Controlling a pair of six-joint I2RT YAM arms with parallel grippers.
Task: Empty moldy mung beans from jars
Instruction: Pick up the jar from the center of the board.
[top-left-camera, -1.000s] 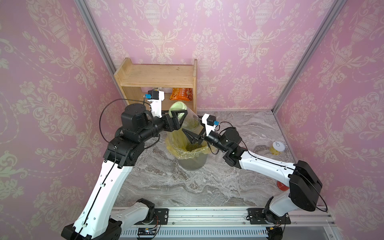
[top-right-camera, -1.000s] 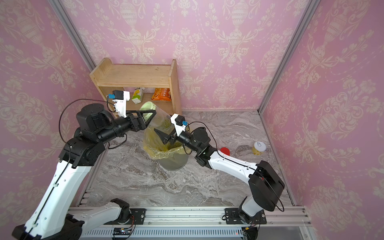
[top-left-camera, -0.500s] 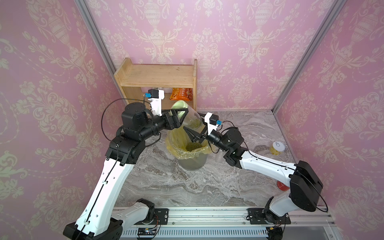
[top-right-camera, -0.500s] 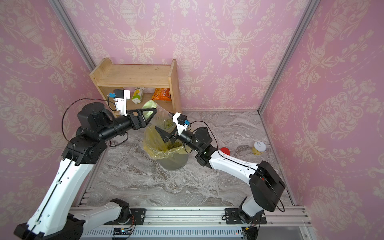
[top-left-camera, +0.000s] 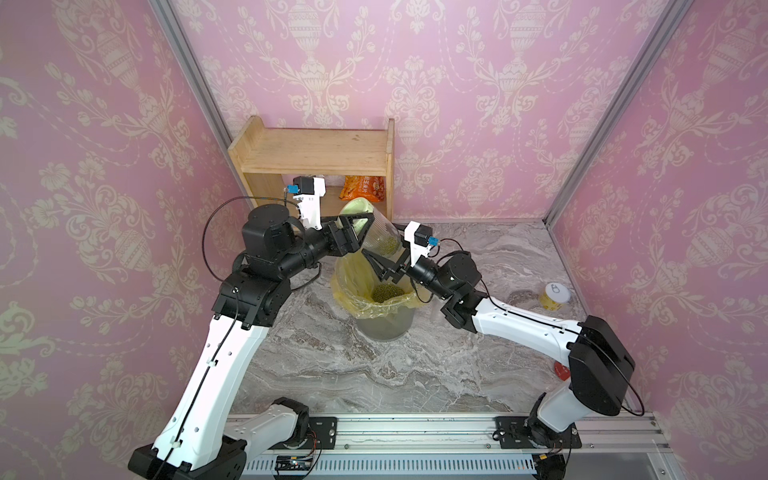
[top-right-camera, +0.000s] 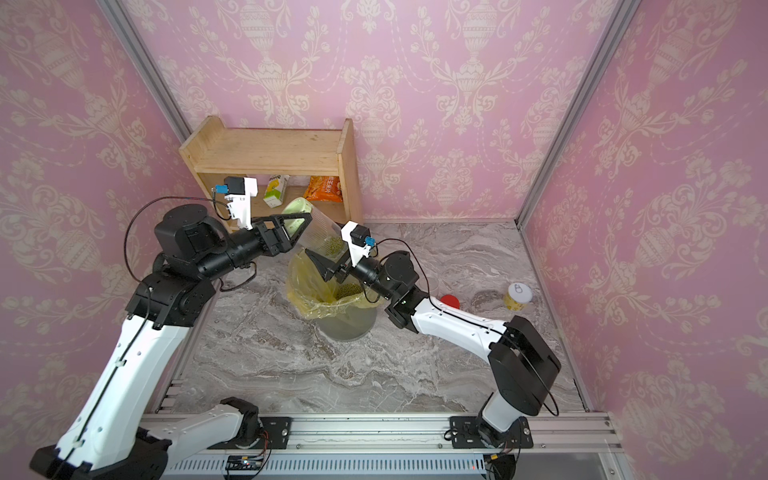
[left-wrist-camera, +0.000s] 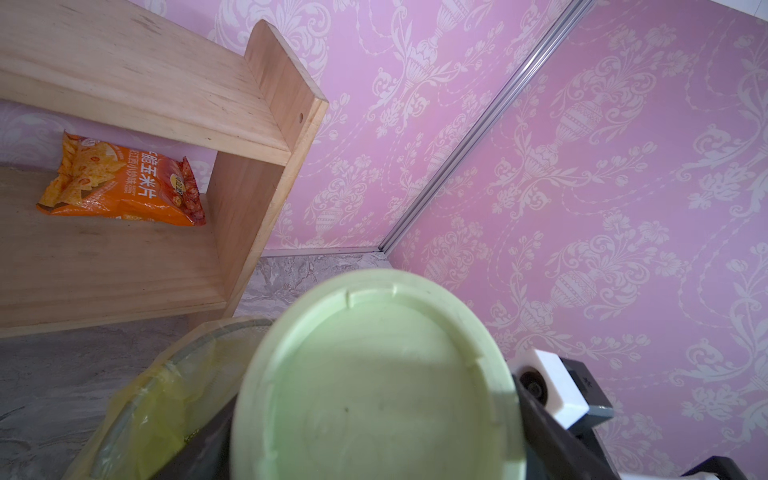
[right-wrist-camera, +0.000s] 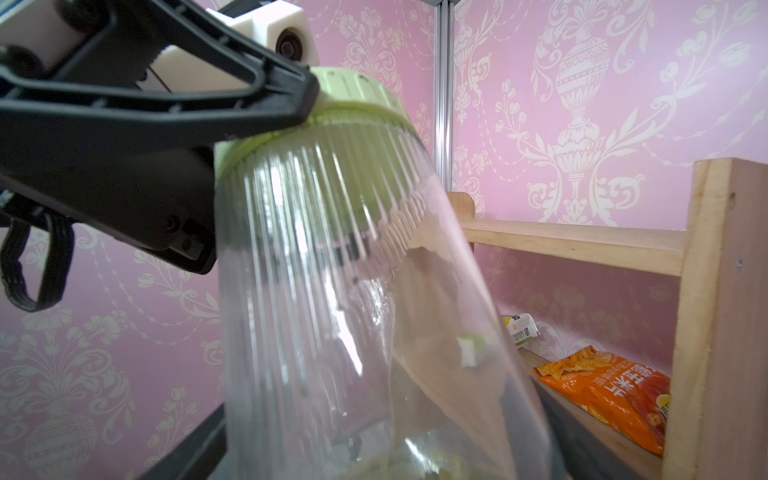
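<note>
Grip, left: left gripper (top-left-camera: 360, 227) clamped across the pale green lid (left-wrist-camera: 374, 382) of the wide ribbed jar (top-left-camera: 380, 232). Dark fingers (left-wrist-camera: 552, 432) sit on both sides of the lid in the left wrist view.
Grip, right: right gripper (top-left-camera: 383, 249) at the jar's lower end, jaws spread with the clear wall between them. Whether they press on it cannot be told.
Jar attitude: tilted, lid end high and toward the far left, clear end low and toward the right. It is held off the table over the far side of the bin.
Mung beans (top-left-camera: 390, 244): small dark green mass in the jar's low end, seen in both top views. A bean heap (top-left-camera: 386, 291) lies inside the bin.
Bin (top-left-camera: 384, 326): round, grey-green, lined with a yellow bag (top-left-camera: 353, 282) folded over its rim. It stands on the marble table (top-left-camera: 374, 374) between the two arms.
Shelf (top-left-camera: 316, 153): wooden, in the far left corner behind the jar. An orange snack bag (top-left-camera: 363, 187) lies on its lower board, with a small carton (top-right-camera: 276, 190) to the left of it.
Yellow tin (top-left-camera: 555, 297): upright near the right wall, white pull-tab top, well apart from both grippers.
</note>
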